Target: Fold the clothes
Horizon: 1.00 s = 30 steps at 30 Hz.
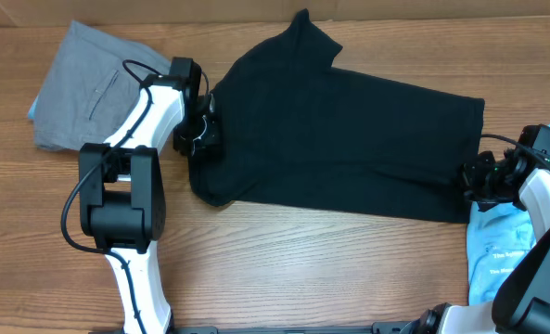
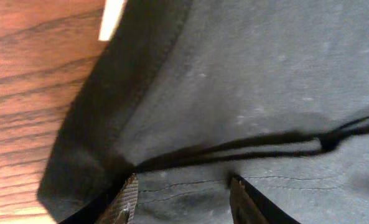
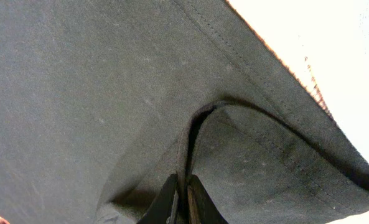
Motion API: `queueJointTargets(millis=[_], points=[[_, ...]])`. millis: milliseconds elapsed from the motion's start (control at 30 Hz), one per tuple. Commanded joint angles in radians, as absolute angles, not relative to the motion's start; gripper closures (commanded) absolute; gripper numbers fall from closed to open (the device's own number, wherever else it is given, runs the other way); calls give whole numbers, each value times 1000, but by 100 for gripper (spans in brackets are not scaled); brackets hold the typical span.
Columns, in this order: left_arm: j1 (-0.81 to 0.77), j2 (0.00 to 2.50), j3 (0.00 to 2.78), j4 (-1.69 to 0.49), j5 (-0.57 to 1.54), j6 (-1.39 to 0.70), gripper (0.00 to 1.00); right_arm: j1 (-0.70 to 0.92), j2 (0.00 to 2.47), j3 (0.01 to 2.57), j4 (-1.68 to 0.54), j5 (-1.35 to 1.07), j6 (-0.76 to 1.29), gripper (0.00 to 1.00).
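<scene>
The black T-shirt (image 1: 339, 130) lies spread across the middle of the table, one sleeve pointing to the far edge. My left gripper (image 1: 198, 132) is at its left edge. In the left wrist view its fingers (image 2: 184, 200) are apart over the black cloth (image 2: 252, 81), near a stitched hem. A small white strip (image 2: 112, 18) shows at the cloth's edge. My right gripper (image 1: 472, 176) is at the shirt's right edge. In the right wrist view its fingers (image 3: 183, 202) are shut on a raised fold of the black cloth (image 3: 97, 81).
Grey trousers (image 1: 84, 83) lie folded at the far left, beside the left arm. A light-blue printed shirt (image 1: 502, 250) lies at the near right, under the right arm. Bare wooden table (image 1: 302, 269) runs along the front.
</scene>
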State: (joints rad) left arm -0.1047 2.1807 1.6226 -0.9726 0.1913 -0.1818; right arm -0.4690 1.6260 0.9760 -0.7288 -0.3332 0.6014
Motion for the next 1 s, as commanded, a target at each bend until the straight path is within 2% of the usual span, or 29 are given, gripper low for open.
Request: queueJointTargets(millis=[0,267,367,433,500,567,767,967], points=[[-97,2186,1620,-978,104,-190,47,-465,1604,995,-728,-334,594,95],[-97,2187,1598,-957,99,-188,47,-465,1604,995,-728,-334,594,95],[-97,2187,1599,-970,88,-188,53,-465,1604,995,-728,-334,594,95],[-94,2185,1609,-985,92,-189,60,-465,1604,995,-728,-334,594,95],[-85,2178,1630,-1010,108,-191,63,-465,1604,995,-728,-334,594,95],[-78,2168,1653,-1029,121,-191,62,-465,1604,995,-728,-334,594,95],[-68,2167,1657,-1042,123,-168,50,-465,1604,995,-728,-334,594,95],[-68,2188,1656,-1031,152,-168,50,-465,1604,995,-728,-334,594,95]])
